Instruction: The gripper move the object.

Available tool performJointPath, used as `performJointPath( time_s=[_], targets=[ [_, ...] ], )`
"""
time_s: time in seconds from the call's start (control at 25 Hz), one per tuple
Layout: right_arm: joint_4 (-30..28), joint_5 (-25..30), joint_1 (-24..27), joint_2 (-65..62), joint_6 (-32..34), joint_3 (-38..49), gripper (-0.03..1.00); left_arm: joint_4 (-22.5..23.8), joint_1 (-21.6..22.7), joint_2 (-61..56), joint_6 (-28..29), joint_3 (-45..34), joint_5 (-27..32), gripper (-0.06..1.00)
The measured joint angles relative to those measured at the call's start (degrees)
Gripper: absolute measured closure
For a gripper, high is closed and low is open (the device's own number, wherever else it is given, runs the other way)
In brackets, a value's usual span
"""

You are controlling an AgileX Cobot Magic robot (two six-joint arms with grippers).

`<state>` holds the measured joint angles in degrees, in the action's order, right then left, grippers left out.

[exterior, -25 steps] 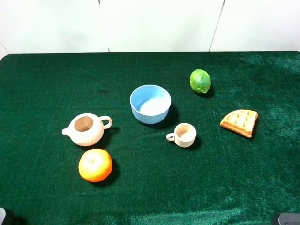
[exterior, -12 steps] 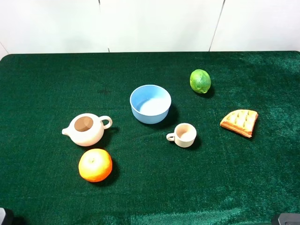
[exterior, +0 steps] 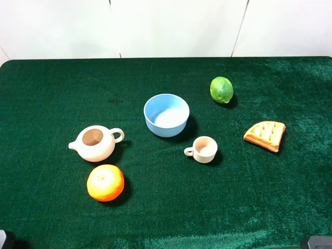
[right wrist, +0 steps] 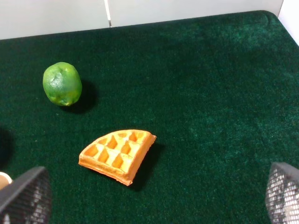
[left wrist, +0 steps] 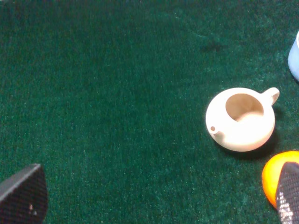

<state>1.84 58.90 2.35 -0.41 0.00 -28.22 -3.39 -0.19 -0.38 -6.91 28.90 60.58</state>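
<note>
The round bright orange fruit (exterior: pixel 105 182) lies on the green cloth at the front left, just in front of the teapot. Its edge also shows in the left wrist view (left wrist: pixel 272 181), partly behind one finger (left wrist: pixel 289 193). My left gripper (left wrist: pixel 156 198) is open and empty, well back from the fruit, which lies off to one side of its finger span. My right gripper (right wrist: pixel 154 196) is open and empty, with its fingers (right wrist: pixel 25 196) wide apart above the cloth near the waffle. In the exterior view only small dark bits of the arms show at the bottom corners.
A cream teapot without a lid (exterior: pixel 95 143) (left wrist: pixel 240 119) stands behind the fruit. A blue bowl (exterior: pixel 166 114) sits mid-table with a small cream cup (exterior: pixel 202 149) in front of it. A green lime (exterior: pixel 221 90) (right wrist: pixel 62 84) and a waffle wedge (exterior: pixel 265 135) (right wrist: pixel 117 155) lie on the right.
</note>
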Motion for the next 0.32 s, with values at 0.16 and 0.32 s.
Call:
performJointPath(
  time_s=[0.16,0.32],
  targets=[
    [0.0,0.0,0.0,0.0,0.0,0.0,0.28,0.0,0.0,0.0,0.0,0.0,0.0,-0.05],
    [0.0,0.0,0.0,0.0,0.0,0.0,0.28,0.0,0.0,0.0,0.0,0.0,0.0,-0.05]
  ],
)
